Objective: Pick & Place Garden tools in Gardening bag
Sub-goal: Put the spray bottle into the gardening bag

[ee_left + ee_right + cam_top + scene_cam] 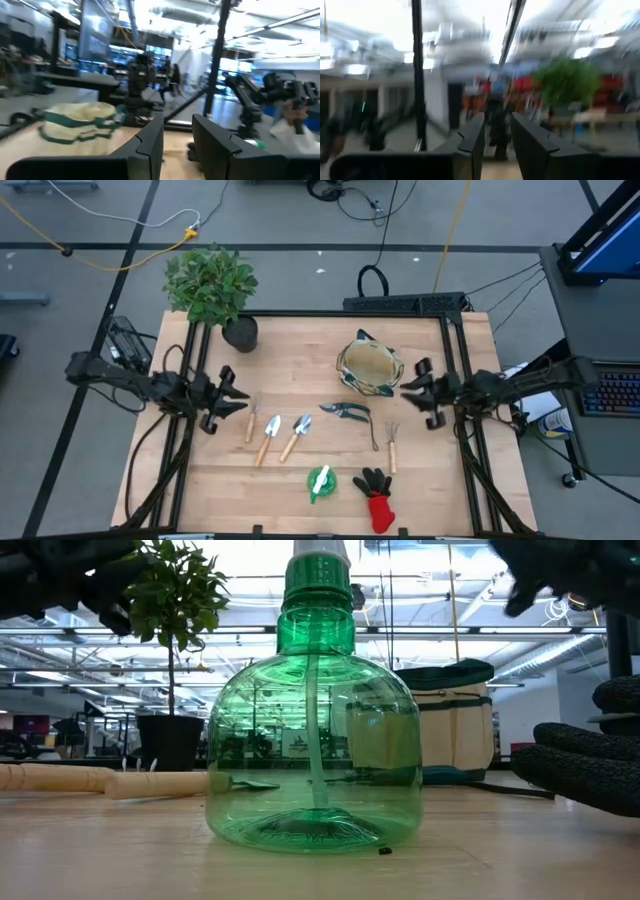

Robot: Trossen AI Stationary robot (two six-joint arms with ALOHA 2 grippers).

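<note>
In the high view the bag (369,367) sits upright and open in the upper right part of the table (300,350), with its tan inside showing. The tools lie below it in the lower middle of the frame. Two trowels (271,439) lie side by side at centre-left, beside a slimmer wooden-handled tool to their left. The shears (345,411) are at centre, just below the bag. The fork (392,442) lies to the right of the shears. A green bottle (320,482) stands at lower centre, and the black-and-red glove (378,499) lies just right of it. In the low view the bottle (313,730) fills the middle of the frame, with the bag (447,720) behind it on the right. The left gripper (232,399) hangs at the table's left side, to the left of the trowels, with its fingers (149,145) a little apart and holding nothing. The right gripper (414,392) hangs at the right side, beside the bag, with its fingers (471,137) also slightly apart and empty. The plant (212,285) stands at the upper left corner of the table.
</note>
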